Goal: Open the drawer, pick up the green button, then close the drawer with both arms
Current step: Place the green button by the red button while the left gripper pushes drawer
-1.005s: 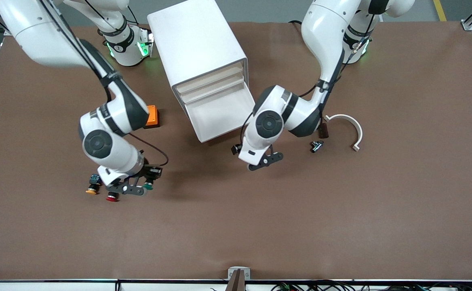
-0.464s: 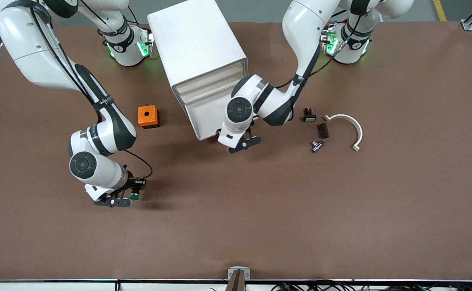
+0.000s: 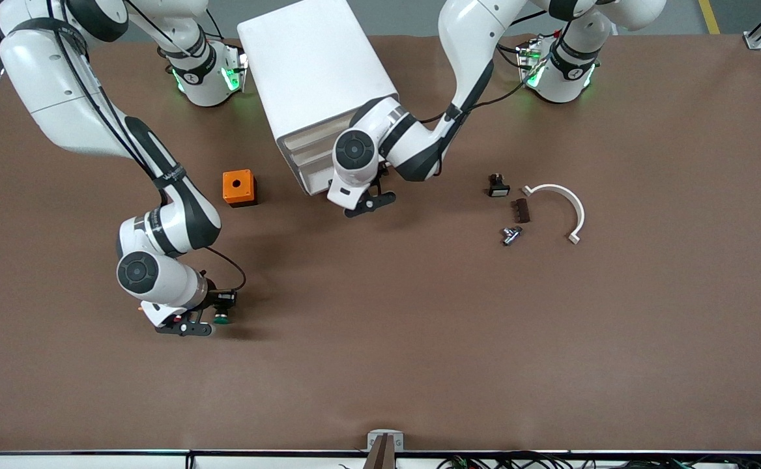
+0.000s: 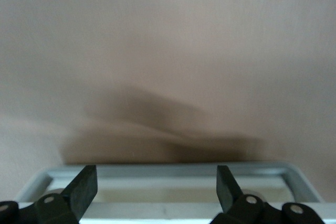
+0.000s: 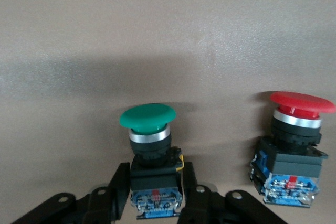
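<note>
The white cabinet (image 3: 315, 71) stands between the arms' bases. Its lowest drawer (image 3: 317, 177) sits pushed in, about flush with the other cream fronts. My left gripper (image 3: 366, 202) is open right in front of that drawer; in the left wrist view its gripper (image 4: 157, 174) spans the drawer's white edge (image 4: 168, 183) without gripping it. My right gripper (image 3: 188, 324) is low over the table toward the right arm's end, opening around the green button (image 3: 222, 318). In the right wrist view the fingers (image 5: 118, 182) stand either side of the black body of the button (image 5: 148, 120).
A red-capped button (image 5: 298, 109) stands beside the green one, hidden under the right arm in the front view. An orange box (image 3: 238, 187) lies near the cabinet. A black part (image 3: 498, 185), a brown piece (image 3: 521, 210), a metal piece (image 3: 511, 234) and a white curved clip (image 3: 566, 205) lie toward the left arm's end.
The left gripper pushed the drawer from pulled out to in the cabinet. The right gripper carried the green button nearer the front camera, then stayed almost still.
</note>
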